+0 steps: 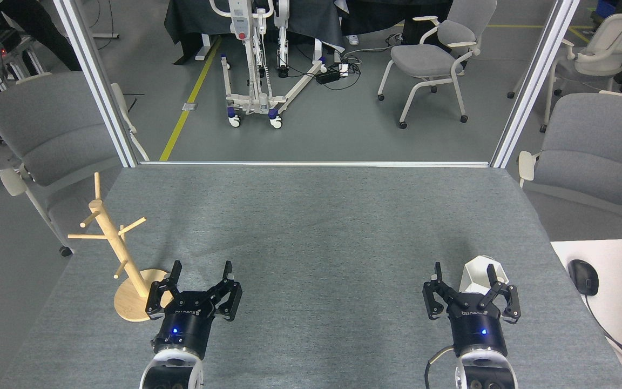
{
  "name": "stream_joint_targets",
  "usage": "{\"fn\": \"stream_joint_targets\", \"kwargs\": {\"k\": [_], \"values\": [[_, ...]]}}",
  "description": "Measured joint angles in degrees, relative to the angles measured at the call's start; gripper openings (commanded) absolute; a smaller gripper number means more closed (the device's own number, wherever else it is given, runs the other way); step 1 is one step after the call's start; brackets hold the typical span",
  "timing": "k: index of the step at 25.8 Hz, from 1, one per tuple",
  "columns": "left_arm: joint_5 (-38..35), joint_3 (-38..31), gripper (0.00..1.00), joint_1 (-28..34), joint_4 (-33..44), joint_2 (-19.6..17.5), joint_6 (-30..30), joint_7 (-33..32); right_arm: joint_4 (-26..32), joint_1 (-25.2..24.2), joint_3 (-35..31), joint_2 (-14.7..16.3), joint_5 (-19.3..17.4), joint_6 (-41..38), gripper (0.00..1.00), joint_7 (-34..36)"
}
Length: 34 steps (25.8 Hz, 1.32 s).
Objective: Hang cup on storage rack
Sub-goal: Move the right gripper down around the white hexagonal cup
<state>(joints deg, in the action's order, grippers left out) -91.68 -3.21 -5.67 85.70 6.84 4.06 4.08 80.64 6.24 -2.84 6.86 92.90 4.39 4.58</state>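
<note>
Presently your right gripper [471,289] stands spread and empty, the white faceted cup [481,275] upright just beyond it, near right. Close squarely across the cup's walls. Your left gripper [202,281] is likewise spread, beside the wooden mug tree [119,248], near left.

Storage rack [125,254] stands on table [311,216] near left; cup [482,276] near right, behind right gripper [465,275].

Bare table [311,227] lies open between storage rack [119,243] and cup [481,275].
</note>
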Motion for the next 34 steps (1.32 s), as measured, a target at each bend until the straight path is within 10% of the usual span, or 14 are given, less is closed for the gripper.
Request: {"fn": "stream_joint_targets", "kwargs": {"k": [16,34], "values": [[-0.1,1.7,0.99,3.4,4.7,0.1,0.6,0.3,0.0,-0.1,-2.8,1.9,0.0,-0.6,1.00,0.1],[0.2,2.8,0.99,3.3,4.0,0.3,-0.3,-1.5,-6.9,-1.3,-12.7,6.9,-2.9,-19.7,0.99,0.9]]}}
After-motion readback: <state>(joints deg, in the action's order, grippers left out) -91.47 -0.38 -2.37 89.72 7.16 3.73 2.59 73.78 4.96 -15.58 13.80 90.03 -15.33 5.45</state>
